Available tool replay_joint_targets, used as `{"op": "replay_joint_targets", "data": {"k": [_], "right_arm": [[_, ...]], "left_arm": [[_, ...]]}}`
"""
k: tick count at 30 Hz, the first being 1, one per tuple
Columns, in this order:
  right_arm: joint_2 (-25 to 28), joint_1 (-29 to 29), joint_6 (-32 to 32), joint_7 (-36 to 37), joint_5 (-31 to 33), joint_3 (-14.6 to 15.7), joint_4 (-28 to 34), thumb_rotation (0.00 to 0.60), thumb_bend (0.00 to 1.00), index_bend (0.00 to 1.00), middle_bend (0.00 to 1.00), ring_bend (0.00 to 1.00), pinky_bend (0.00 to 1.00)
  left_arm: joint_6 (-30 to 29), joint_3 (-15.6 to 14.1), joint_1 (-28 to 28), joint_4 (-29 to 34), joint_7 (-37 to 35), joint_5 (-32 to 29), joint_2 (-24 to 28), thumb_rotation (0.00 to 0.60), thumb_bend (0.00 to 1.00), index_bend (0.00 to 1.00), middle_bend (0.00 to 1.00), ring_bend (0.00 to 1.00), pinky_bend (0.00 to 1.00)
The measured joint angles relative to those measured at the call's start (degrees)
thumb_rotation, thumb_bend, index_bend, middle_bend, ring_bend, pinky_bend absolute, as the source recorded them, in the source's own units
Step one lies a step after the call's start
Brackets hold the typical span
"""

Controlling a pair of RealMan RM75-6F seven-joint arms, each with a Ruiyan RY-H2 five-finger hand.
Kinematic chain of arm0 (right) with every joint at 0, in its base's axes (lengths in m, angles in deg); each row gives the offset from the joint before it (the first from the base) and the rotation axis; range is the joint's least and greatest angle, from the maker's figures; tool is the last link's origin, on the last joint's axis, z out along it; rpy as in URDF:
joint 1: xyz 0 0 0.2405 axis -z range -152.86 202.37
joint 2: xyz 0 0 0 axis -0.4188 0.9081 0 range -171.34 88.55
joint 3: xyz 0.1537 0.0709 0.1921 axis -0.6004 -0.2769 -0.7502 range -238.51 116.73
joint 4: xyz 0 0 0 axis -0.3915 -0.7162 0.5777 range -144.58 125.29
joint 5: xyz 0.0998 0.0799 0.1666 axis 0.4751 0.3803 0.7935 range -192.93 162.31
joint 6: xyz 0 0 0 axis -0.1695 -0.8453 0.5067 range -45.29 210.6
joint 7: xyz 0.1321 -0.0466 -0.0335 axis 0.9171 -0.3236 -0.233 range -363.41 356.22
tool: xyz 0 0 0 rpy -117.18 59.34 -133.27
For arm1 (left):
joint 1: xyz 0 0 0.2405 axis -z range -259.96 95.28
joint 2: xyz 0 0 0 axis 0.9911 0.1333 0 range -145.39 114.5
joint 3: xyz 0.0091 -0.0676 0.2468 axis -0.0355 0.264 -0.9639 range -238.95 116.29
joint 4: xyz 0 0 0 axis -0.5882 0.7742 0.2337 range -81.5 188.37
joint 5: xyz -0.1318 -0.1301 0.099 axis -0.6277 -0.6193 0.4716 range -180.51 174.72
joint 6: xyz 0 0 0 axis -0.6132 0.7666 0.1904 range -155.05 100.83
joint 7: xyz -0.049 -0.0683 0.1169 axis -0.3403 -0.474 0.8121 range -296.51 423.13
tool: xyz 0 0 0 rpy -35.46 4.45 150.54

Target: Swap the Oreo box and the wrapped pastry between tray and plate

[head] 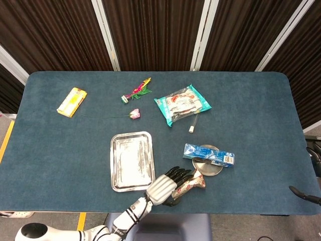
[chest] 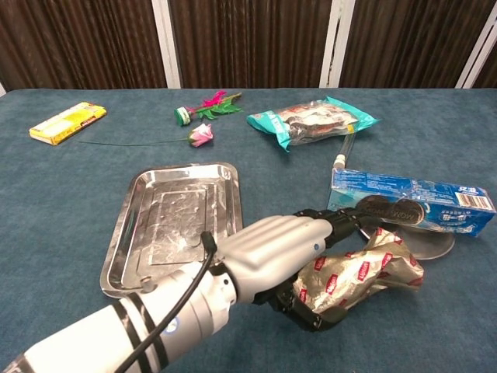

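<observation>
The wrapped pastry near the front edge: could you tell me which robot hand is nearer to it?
The left robot hand is nearer, open around the wrapped pastry beside the plate. The right robot hand is far off at the table's right edge.

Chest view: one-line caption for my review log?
Left hand open around wrapped pastry beside plate-borne Oreo box; tray empty.

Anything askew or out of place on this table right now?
Yes. The Oreo box overhangs the small round plate on both sides. The crumpled wrapped pastry lies on the cloth beside the plate, under the left robot hand, while the tray sits empty.
</observation>
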Motion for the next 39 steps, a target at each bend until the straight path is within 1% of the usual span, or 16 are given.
{"op": "replay_joint_targets", "data": {"k": [4,7,8,9,11,13,15,17,20,25,29,32,34,37,38,39], "right_arm": [[0.15,-0.12,1.19,0.26,-0.33,-0.36,0.03,0.600,0.18,0.00,0.00,0.00,0.02],[0.26,-0.29,2.18,0.21,-0.43,-0.64,0.16,0.600,0.18,0.00,0.00,0.00,0.02],[0.32,-0.35,2.57,0.25,-0.46,-0.77,0.24,0.600,0.18,0.00,0.00,0.00,0.02],[0.35,-0.38,2.81,0.27,-0.44,-0.92,0.30,0.600,0.18,0.00,0.00,0.00,0.02],[0.40,-0.40,3.25,0.21,-0.33,-1.20,0.40,0.600,0.18,0.00,0.00,0.00,0.02],[0.42,-0.40,3.59,0.13,-0.16,-1.46,0.49,0.600,0.18,0.00,0.00,0.00,0.02],[0.42,-0.39,4.03,-0.08,-0.01,-1.68,0.63,0.600,0.18,0.00,0.00,0.00,0.02],[0.39,-0.37,4.34,-0.41,0.04,-1.89,0.80,0.600,0.18,0.00,0.00,0.00,0.02],[0.33,-0.33,4.66,-1.02,-0.08,-2.06,1.07,0.600,0.18,0.00,0.00,0.00,0.02],[0.19,-0.26,5.26,-2.36,-0.60,-2.13,1.59,0.600,0.18,0.00,0.00,0.00,0.02],[0.20,-0.05,5.26,-3.15,-1.54,-2.01,1.97,0.600,0.18,0.00,0.00,0.00,0.02],[0.05,0.13,5.05,-4.01,-1.90,-2.04,2.12,0.600,0.18,0.00,0.00,0.00,0.02],[-0.08,0.15,5.15,-4.77,-2.20,-2.00,2.33,0.600,0.18,0.00,0.00,0.00,0.02],[-0.28,0.07,5.68,-6.08,-2.91,-1.80,2.95,0.600,0.18,0.00,0.00,0.00,0.02],[-0.36,0.07,5.78,-6.56,-3.03,-1.78,3.14,0.600,0.18,0.00,0.00,0.00,0.02],[-0.44,0.09,5.79,-6.95,-3.04,-1.81,3.26,0.600,0.18,0.00,0.00,0.00,0.02]], "left_arm": [[1.27,1.02,1.76,-4.73,-0.80,-1.69,-2.75,0.600,0.36,0.00,0.00,0.00,0.09],[1.80,1.61,2.78,-7.99,-0.62,-2.92,-4.71,0.600,0.36,0.00,0.01,0.03,0.21],[1.84,1.78,3.00,-8.93,-0.45,-3.31,-5.32,0.600,0.36,0.04,0.07,0.09,0.27],[1.84,2.03,3.23,-10.14,-0.28,-3.93,-6.17,0.600,0.36,0.10,0.14,0.16,0.33],[1.51,2.42,3.40,-11.74,-0.19,-4.81,-7.47,0.600,0.36,0.32,0.37,0.35,0.47],[0.52,2.66,3.47,-12.84,-0.55,-5.15,-8.34,0.600,0.37,0.45,0.51,0.46,0.57],[-0.95,2.68,3.49,-13.19,-1.77,-4.66,-8.65,0.600,0.39,0.51,0.59,0.53,0.64],[-2.43,2.58,3.52,-13.22,-3.28,-3.69,-8.71,0.600,0.40,0.55,0.64,0.57,0.69],[-5.18,2.20,3.56,-12.26,-4.73,-1.39,-8.21,0.600,0.41,0.56,0.66,0.58,0.71],[-7.96,1.64,3.37,-6.83,-4.21,0.91,-4.90,0.600,0.41,0.57,0.66,0.59,0.72],[-10.31,1.27,2.24,-1.70,-2.39,1.88,0.94,0.600,0.41,0.57,0.66,0.59,0.71],[-13.25,0.66,0.08,0.77,-1.49,2.26,7.03,0.600,0.41,0.56,0.65,0.58,0.70],[-15.03,0.22,-1.80,1.05,-1.25,1.98,11.22,0.600,0.41,0.51,0.59,0.53,0.67],[-15.69,-0.47,-4.05,-0.37,-1.26,0.07,15.99,0.600,0.41,0.45,0.50,0.45,0.66],[-15.63,-0.75,-4.70,-0.85,-1.46,-0.70,17.11,0.600,0.41,0.42,0.46,0.42,0.64],[-15.41,-1.20,-5.53,-1.23,-2.00,-1.62,18.36,0.600,0.41,0.36,0.41,0.37,0.59]]}}
